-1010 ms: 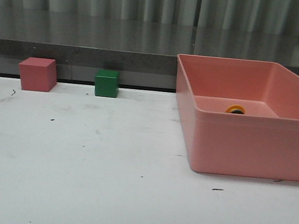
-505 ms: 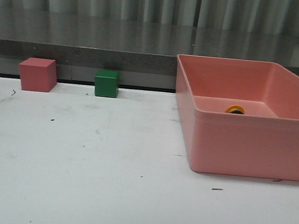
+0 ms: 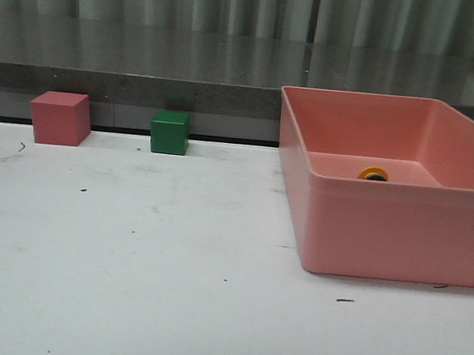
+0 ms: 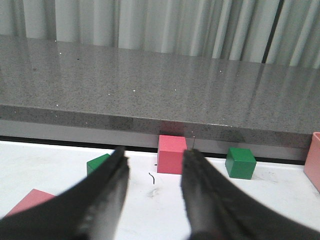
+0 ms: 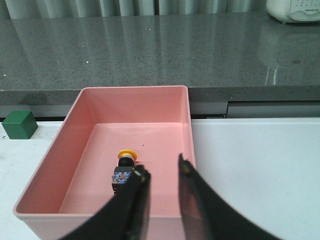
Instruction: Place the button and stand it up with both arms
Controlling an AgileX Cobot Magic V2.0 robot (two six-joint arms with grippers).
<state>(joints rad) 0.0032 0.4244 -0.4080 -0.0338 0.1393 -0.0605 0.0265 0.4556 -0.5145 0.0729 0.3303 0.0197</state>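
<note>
The button (image 5: 124, 170) lies on its side on the floor of the pink bin (image 5: 50, 165), yellow cap toward the far wall; only its cap (image 3: 374, 172) shows over the bin's front wall (image 3: 402, 231) in the front view. My right gripper (image 5: 162, 172) is open and empty, high above the table and short of the bin, with the button still far from the fingers. My left gripper (image 4: 154, 160) is open and empty, high over the white table, facing a red cube (image 4: 172, 153). Neither gripper shows in the front view.
A red cube (image 3: 59, 117) and a green cube (image 3: 169, 132) stand at the table's back edge below a grey counter. The left wrist view shows another green cube (image 4: 97, 164) and a red block (image 4: 27, 200) nearer the gripper, plus a green cube (image 4: 240, 163).
</note>
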